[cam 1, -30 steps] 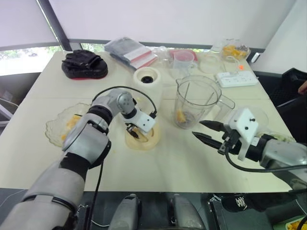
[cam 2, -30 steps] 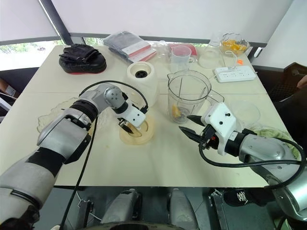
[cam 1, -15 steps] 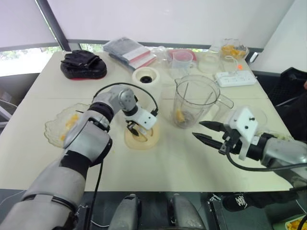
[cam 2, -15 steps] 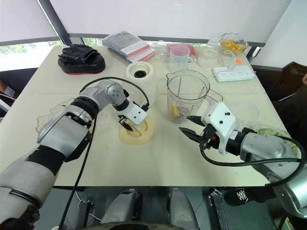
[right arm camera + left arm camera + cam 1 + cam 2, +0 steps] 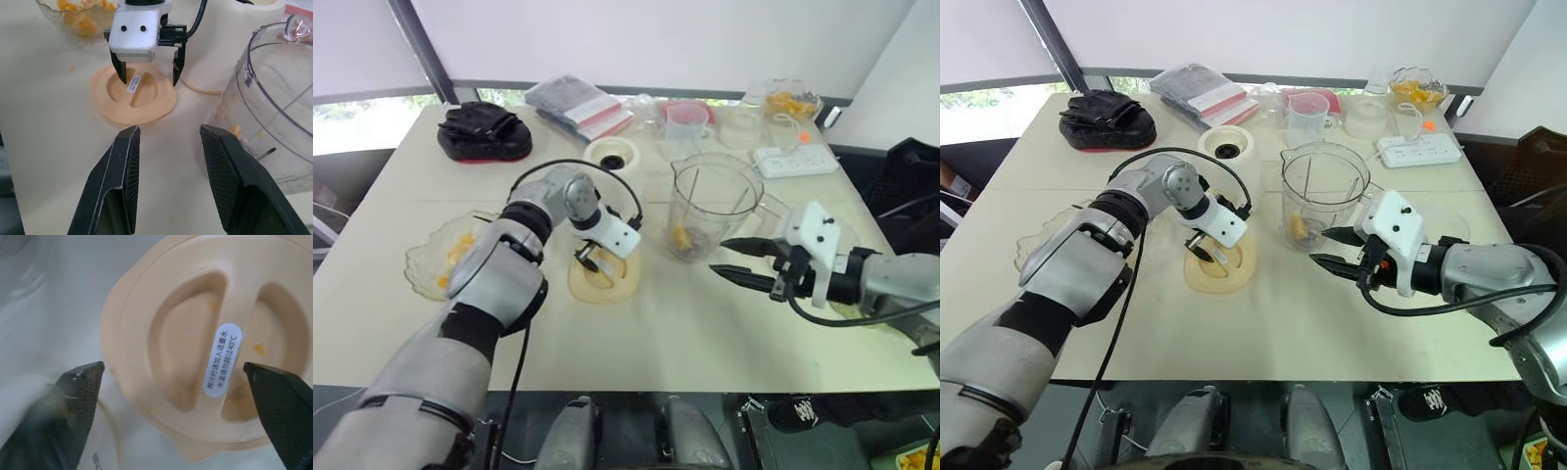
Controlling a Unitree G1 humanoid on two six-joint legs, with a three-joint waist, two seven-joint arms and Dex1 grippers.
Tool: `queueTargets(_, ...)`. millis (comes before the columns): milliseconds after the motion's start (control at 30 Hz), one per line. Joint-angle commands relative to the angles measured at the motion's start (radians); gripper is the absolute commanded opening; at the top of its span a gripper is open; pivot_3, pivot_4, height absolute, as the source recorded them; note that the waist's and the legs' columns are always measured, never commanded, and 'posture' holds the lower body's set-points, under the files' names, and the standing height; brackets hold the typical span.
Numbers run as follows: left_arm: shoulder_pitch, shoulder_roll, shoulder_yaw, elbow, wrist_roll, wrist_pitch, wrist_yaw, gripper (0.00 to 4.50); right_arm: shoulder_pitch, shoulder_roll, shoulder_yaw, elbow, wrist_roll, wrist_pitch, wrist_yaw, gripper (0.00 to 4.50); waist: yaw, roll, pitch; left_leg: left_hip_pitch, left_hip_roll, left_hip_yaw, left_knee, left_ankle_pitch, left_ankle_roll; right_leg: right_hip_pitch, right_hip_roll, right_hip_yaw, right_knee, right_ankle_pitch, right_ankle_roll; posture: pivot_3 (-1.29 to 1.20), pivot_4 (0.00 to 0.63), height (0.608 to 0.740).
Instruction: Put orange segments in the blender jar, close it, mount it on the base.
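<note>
The left gripper [image 5: 589, 262], jaws wide and empty, hovers over the lid [image 5: 186, 347], apparently to grasp it, while the right gripper [image 5: 718, 257], only partly open, waits beside the jar [image 5: 713, 201].

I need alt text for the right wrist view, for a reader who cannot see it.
The open left gripper hangs over a beige lid lying on the table. The open right gripper points toward them, with the clear blender jar nearby.

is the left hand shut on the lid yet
No, the left hand is wide open, its fingers spread far apart above the lid.
</note>
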Motion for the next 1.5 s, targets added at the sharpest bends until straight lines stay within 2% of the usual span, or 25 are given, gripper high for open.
queueTargets(33, -0.042, 0.001, 0.019, -0.016, -0.017, -0.006, 0.014, 4.48, -0.021, -0.011, 0.002, -0.007, -0.013, -0.015, 0.012, 2.01, -0.001, 0.000, 0.000, 0.000, 0.000, 0.000, 0.000, 0.000, 0.000, 0.000, 0.000, 0.000, 0.000, 0.000, 0.000, 0.00, 0.150, 0.740)
queueTargets(433, -0.039, -0.019, 0.009, -0.010, -0.017, 0.009, 0.036, 4.48, -0.028, 0.003, 0.006, -0.015, -0.029, -0.007, 0.005, 2.01, -0.001, 0.000, 0.000, 0.000, 0.000, 0.000, 0.000, 0.000, 0.000, 0.000, 0.000, 0.000, 0.000, 0.000, 0.000, 0.00, 0.150, 0.740)
queueTargets(833, -0.023, -0.011, 0.024, -0.009, -0.056, -0.002, -0.117, 4.48, 0.028, 0.016, -0.014, -0.055, -0.025, -0.001, -0.029, 2.01, -0.001, 0.000, 0.000, 0.000, 0.000, 0.000, 0.000, 0.000, 0.000, -0.001, 0.000, 0.000, 0.000, 0.000, 0.000, 0.00, 0.150, 0.740)
queueTargets(1100, -0.009, 0.004, 0.001, -0.010, -0.032, -0.015, -0.147, 4.48, 0.058, 0.052, -0.003, -0.087, -0.034, -0.003, -0.075, 2.01, -0.001, 0.000, 0.000, 0.000, 0.000, 0.000, 0.000, 0.000, 0.000, -0.001, 0.000, 0.000, 0.001, 0.000, 0.000, 0.00, 0.150, 0.740)
queueTargets(1167, -0.008, 0.005, 0.001, -0.011, -0.032, -0.017, -0.145, 3.96, 0.073, 0.063, -0.007, -0.102, -0.031, 0.001, -0.092, 2.01, 0.000, 0.000, 0.000, 0.000, 0.000, 0.000, 0.000, 0.000, 0.000, -0.001, 0.000, 0.000, 0.001, 0.000, 0.000, 0.00, 0.150, 0.740)
queueTargets(1300, -0.004, 0.006, -0.006, -0.011, -0.025, -0.023, -0.149, 3.96, 0.096, 0.073, -0.016, -0.116, -0.031, 0.002, -0.109, 2.01, -0.001, 0.000, 0.000, 0.000, 0.000, 0.000, 0.001, 0.000, 0.000, -0.001, 0.000, 0.000, 0.001, 0.000, 0.000, 0.00, 0.150, 0.740)
queueTargets(1367, -0.002, 0.002, -0.008, -0.011, -0.023, -0.024, -0.141, 3.52, 0.102, 0.073, -0.015, -0.118, -0.033, 0.001, -0.114, 2.01, -0.001, 0.000, 0.000, 0.000, 0.000, 0.000, 0.001, 0.000, 0.000, -0.001, 0.000, 0.000, 0.001, 0.000, 0.000, 0.00, 0.150, 0.740)
queueTargets(1433, -0.001, -0.005, -0.007, -0.012, -0.022, -0.018, -0.117, 2.71, 0.107, 0.072, -0.018, -0.124, -0.028, 0.003, -0.117, 2.01, -0.001, 0.000, 0.000, 0.000, 0.000, 0.000, 0.001, 0.000, 0.000, -0.001, 0.000, 0.000, 0.001, 0.000, 0.000, 0.00, 0.150, 0.740)
queueTargets(1500, 0.002, -0.008, -0.006, -0.013, -0.024, -0.020, -0.113, 2.71, 0.110, 0.069, -0.022, -0.126, -0.023, 0.006, -0.117, 2.01, -0.001, 0.000, 0.000, 0.000, 0.000, 0.000, 0.001, 0.000, 0.000, -0.001, 0.000, 0.000, 0.001, 0.000, 0.000, 0.00, 0.150, 0.740)
